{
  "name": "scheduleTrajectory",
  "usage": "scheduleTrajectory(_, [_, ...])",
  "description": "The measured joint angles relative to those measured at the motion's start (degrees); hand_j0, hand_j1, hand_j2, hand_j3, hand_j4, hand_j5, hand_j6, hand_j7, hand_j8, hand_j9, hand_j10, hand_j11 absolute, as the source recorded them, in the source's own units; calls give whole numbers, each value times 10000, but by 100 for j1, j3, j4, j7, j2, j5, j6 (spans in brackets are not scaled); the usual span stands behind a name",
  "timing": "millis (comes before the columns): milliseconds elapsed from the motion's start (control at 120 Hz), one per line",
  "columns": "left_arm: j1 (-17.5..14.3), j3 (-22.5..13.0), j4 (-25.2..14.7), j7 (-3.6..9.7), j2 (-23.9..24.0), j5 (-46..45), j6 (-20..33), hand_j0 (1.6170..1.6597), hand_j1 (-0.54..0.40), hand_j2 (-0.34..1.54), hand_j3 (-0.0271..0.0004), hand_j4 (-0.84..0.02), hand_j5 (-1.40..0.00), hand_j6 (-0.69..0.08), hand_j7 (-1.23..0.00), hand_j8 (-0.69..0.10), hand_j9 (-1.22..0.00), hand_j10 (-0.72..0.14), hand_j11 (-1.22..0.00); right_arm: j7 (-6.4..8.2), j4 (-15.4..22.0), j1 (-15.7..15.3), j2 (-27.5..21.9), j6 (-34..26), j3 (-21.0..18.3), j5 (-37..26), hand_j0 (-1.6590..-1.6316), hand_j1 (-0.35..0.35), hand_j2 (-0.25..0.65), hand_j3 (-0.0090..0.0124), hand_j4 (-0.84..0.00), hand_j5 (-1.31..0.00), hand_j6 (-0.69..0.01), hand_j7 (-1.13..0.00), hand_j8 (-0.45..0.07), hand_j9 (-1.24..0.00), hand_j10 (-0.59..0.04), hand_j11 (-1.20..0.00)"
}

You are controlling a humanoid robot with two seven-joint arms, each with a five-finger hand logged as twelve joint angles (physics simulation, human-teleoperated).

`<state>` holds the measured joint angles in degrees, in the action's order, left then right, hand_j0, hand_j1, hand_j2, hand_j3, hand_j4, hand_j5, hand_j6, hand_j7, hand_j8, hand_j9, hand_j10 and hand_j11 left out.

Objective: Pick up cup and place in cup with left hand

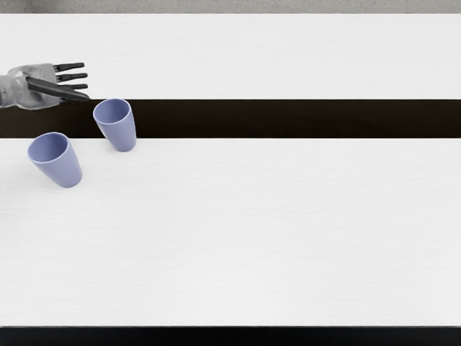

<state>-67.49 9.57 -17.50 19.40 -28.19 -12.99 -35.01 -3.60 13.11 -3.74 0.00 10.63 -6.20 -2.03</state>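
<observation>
1. Left hand (43, 77) is seen in the upper left of the frame, with its wrist (9, 91) cut off by the left edge.
2. Its fingers (74, 76) are held out straight towards the right, set apart from one another, and nothing is grasped by them. Three slim dark tips can be counted; below them one longer dark digit (59, 89) is slanted across the palm, by which part of the hand is hidden. Whether a further digit is tucked beneath cannot be told.
3. Just below and right of that digit's tip, the upper cup (122, 135) is shown, blue and upright, its mouth turned up. A narrow gap is seen between tip and rim, though their difference in height cannot be judged.
4. Lower and further left, the lower cup (63, 170) is placed, of the same blue and also upright. The two cups are set apart, neither one inside the other. Their inner floors are hard to make out in the shading.
5. A dark band (288, 119) is crossed by the upper part of the upper cup, and its base is seen against the white surface (252, 231) below. Whether the band is a gap or a painted stripe cannot be made out.
</observation>
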Motion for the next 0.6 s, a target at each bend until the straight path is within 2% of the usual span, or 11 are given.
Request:
scheduleTrajectory(92, [-60, -13, 3, 43, 107, 23, 0, 16579, 3490, -5, 0, -5, 1, -1, 1, 2, 1, 4, 1, 0, 0, 5, 0, 0, 10, 0, -16579, -3309, -32, 0, -148, -195, -147, -195, -148, -195, -149, -195])
scheduleTrajectory(283, [-165, -23, 27, 77, -103, 170, 0, 16580, 3490, -3, 0, 3, 1, 8, 1, 10, 1, 10, 1, 0, -1, 13, 0, 0, 28, 1, -16580, -3309, -32, 0, -147, -195, -146, -195, -147, -195, -148, -195])
scheduleTrajectory(425, [-551, -44, 19, 87, -58, 933, 0, 16580, 3490, -1, 0, 4, 1, 9, 1, 11, 1, 10, 0, 0, -1, 14, 0, 0, 30, 1, -16580, -3309, -32, 0, -147, -195, -145, -195, -147, -195, -148, -195])
scheduleTrajectory(500, [-782, -266, -109, 88, 25, 1396, 0, 16580, 3490, -2, 0, 1, 1, 5, 1, 8, 1, 8, 0, 0, -1, 14, 0, 0, 31, 1, -16580, -3309, -32, 0, -147, -195, -146, -195, -147, -195, -148, -195])
scheduleTrajectory(600, [-931, -709, -632, 87, -67, 1858, 0, 16580, 3491, -3, 0, -7, 0, -5, 0, -2, 0, 0, 1, 0, -1, 14, 0, 0, 31, 1, -16580, -3309, -32, 0, -148, -195, -147, -195, -148, -195, -149, -195])
